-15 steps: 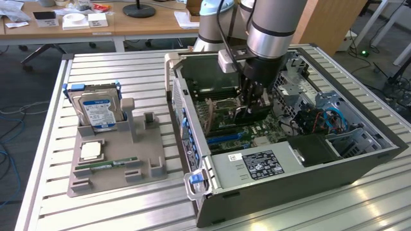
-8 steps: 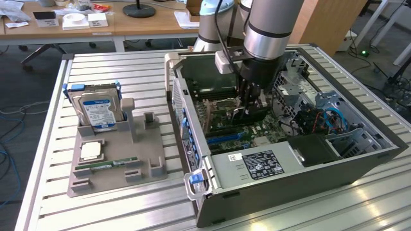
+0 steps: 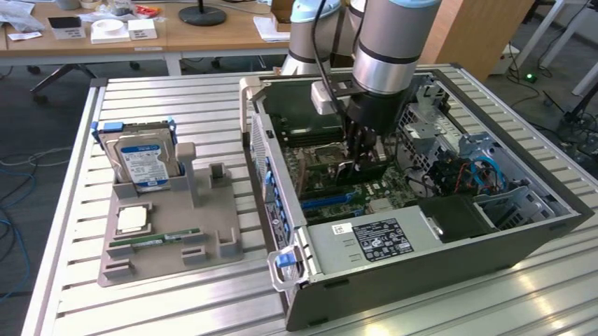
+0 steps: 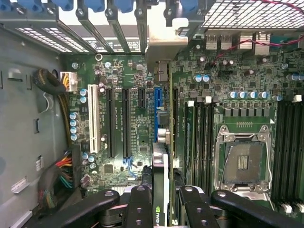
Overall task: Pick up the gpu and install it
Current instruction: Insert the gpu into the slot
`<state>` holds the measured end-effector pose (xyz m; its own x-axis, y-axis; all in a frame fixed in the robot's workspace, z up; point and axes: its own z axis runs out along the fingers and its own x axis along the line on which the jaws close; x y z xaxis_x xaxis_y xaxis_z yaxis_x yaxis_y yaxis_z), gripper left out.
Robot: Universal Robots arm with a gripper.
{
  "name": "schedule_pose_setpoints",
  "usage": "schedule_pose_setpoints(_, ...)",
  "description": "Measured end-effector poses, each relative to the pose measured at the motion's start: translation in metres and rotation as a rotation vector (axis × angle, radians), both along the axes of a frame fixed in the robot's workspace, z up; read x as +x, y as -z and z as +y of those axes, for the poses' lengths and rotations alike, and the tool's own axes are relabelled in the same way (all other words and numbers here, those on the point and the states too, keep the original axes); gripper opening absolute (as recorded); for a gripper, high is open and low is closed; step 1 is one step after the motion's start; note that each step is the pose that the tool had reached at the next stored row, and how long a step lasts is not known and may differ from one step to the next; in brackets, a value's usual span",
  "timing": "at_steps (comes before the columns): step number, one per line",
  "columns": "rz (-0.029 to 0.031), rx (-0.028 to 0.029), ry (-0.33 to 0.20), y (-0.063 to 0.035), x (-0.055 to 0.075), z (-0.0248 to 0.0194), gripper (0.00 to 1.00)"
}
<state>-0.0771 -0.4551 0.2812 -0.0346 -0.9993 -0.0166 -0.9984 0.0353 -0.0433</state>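
Clamping the gpu edge-on, closed narrowly on its thin black body, the hand hangs inside the open computer case. The card stands upright over the case's motherboard; whether it is seated cannot be told.

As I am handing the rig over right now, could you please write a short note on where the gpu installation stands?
Pincer: shut on the gpu, which it holds edge-on.
Gpu: inside the open computer case, over the motherboard, roughly in line with the blue expansion slot.
Done: gpu picked up and now in the case.
Left: seating it; I cannot tell whether it is in the slot yet.
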Motion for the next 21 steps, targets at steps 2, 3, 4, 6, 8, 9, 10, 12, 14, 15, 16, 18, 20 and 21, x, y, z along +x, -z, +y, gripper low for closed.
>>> schedule_pose_setpoints(2, 0.0000, -0.0001, 0.000, 0.0015, 0.000, 0.0000, 0.27)
schedule_pose_setpoints(3, 0.0001, -0.0003, 0.000, 0.0015, 0.000, 0.0000, 0.27)
schedule_pose_setpoints(4, 0.0001, -0.0003, 0.000, 0.0015, 0.000, 0.0000, 0.27)
schedule_pose_setpoints(6, 0.0001, -0.0002, 0.000, 0.0017, 0.000, 0.0000, 0.27)
schedule_pose_setpoints(8, -0.0002, 0.0000, 0.000, 0.0022, -0.001, 0.0000, 0.27)
schedule_pose_setpoints(9, -0.0002, 0.0001, 0.000, 0.0025, -0.003, 0.0000, 0.27)
schedule_pose_setpoints(10, -0.0001, 0.0000, 0.000, 0.0026, -0.004, 0.0000, 0.27)
schedule_pose_setpoints(12, 0.0000, -0.0001, 0.000, 0.0034, -0.006, 0.0000, 0.27)
schedule_pose_setpoints(14, 0.0000, -0.0002, 0.000, 0.0057, -0.006, 0.0000, 0.27)
schedule_pose_setpoints(15, 0.0000, -0.0001, 0.000, 0.0073, -0.006, 0.0000, 0.27)
schedule_pose_setpoints(16, 0.0000, -0.0001, 0.000, 0.0089, -0.007, 0.0000, 0.27)
schedule_pose_setpoints(18, 0.0000, -0.0001, 0.000, 0.0118, -0.007, 0.0000, 0.27)
schedule_pose_setpoints(20, 0.0000, -0.0002, 0.000, 0.0141, -0.007, 0.0000, 0.27)
schedule_pose_setpoints(21, 0.0000, -0.0001, 0.000, 0.0149, -0.007, 0.0000, 0.27)
